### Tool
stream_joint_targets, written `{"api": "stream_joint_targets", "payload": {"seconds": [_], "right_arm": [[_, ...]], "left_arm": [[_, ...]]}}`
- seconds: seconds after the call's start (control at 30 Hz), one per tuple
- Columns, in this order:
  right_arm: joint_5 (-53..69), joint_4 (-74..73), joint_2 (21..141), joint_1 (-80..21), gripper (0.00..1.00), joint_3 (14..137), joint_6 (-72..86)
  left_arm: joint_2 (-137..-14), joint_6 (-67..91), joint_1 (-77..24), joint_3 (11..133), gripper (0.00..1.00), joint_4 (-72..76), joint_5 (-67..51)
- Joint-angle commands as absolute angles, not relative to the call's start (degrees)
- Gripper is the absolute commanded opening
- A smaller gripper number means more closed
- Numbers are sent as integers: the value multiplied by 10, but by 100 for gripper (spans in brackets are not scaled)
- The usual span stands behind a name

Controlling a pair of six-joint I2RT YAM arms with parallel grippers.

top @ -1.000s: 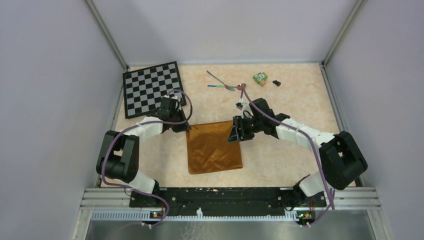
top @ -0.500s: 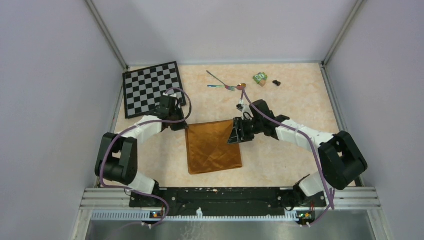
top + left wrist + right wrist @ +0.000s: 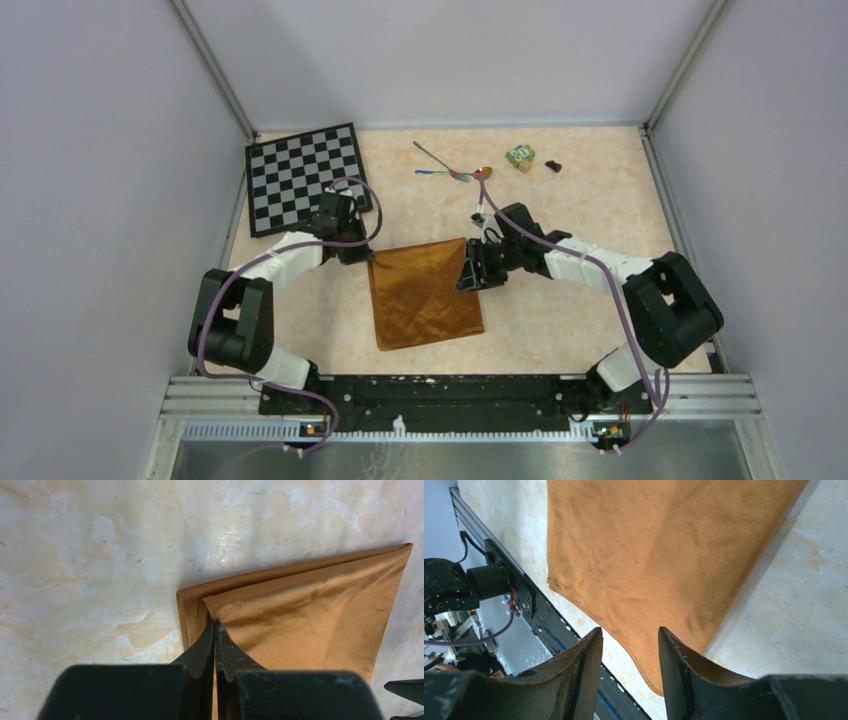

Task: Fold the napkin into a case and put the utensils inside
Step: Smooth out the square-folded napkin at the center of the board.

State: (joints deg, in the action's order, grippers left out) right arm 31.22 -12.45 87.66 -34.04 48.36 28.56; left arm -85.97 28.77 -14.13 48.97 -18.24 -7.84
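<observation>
Pinching a folded corner of the napkin (image 3: 310,610), the left hand (image 3: 215,630) is clenched, its fingertips meeting on the cloth. The right hand (image 3: 630,642) hovers released, jaws apart, over the napkin's opposite edge. The utensils (image 3: 455,172) lie on the tabletop (image 3: 600,180), well beyond the right hand.

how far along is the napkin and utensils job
Done: the napkin shows doubled layers at its far-left corner, so one fold looks made. In hand: the left hand is shut on that corner; the right hand is open at the right edge. Left: narrowing it into a case and loading the utensils, lying far across the table.
</observation>
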Motion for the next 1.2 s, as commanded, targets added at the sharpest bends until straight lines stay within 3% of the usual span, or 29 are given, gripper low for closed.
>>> {"api": "stream_joint_targets", "payload": {"seconds": [0.0,0.63,0.87,0.97,1.07,1.17], "right_arm": [[306,-120,884,-336,44,478,283],[395,-6,951,-358,41,405,322],[422,-22,893,-358,45,423,329],[421,-48,876,-341,47,425,313],[420,-53,875,-331,47,415,306],[421,-38,878,-330,47,397,315]], "left_arm": [[-821,286,-143,508,2,-192,-74],[-861,300,-142,497,3,-239,23],[-790,304,-142,481,36,-262,21],[-756,315,-142,463,58,-271,14],[-739,328,-143,436,67,-268,-29],[-737,348,-153,404,68,-263,-52]]}}
